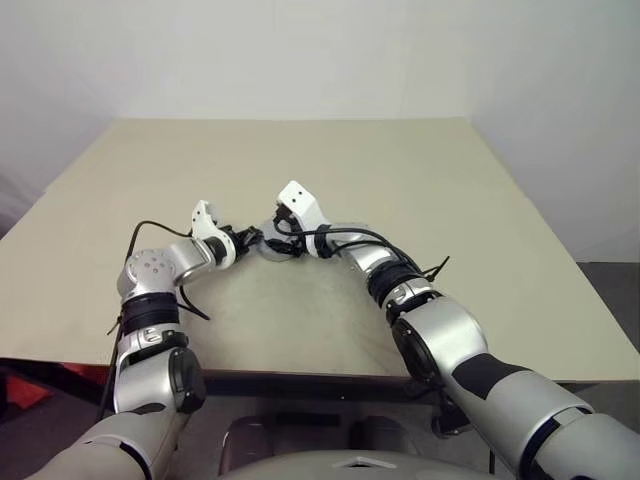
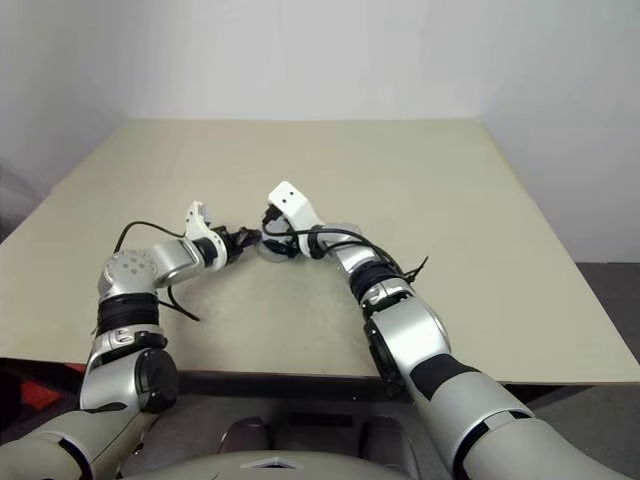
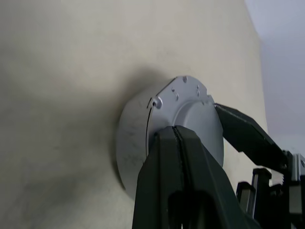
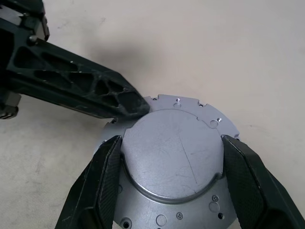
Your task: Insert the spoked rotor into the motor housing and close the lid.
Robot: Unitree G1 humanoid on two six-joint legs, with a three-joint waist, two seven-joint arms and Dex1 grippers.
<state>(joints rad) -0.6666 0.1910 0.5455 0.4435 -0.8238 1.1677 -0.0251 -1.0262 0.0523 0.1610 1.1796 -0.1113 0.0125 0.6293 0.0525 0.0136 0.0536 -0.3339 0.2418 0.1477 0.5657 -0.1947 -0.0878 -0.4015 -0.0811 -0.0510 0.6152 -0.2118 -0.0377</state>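
- The left gripper (image 4: 128,106), two black fingers pressed flat together with nothing between them, is reaching in from the left and laying its tip on the edge of the lid.
- The round, silver-grey metal motor housing (image 3: 131,148) is sitting on the beige table (image 1: 450,200), near the middle and between the two arms.
- The flat silver lid (image 4: 174,152), with its raised round centre and small screw holes around the flange, is lying on top of the housing.
- The spoked rotor is hidden under the lid, so I cannot tell where it is sitting.
- The right gripper (image 4: 171,179) is spreading its black fingers (image 4: 245,176) wide and clasping the raised centre of the lid on either side, both pads touching it.
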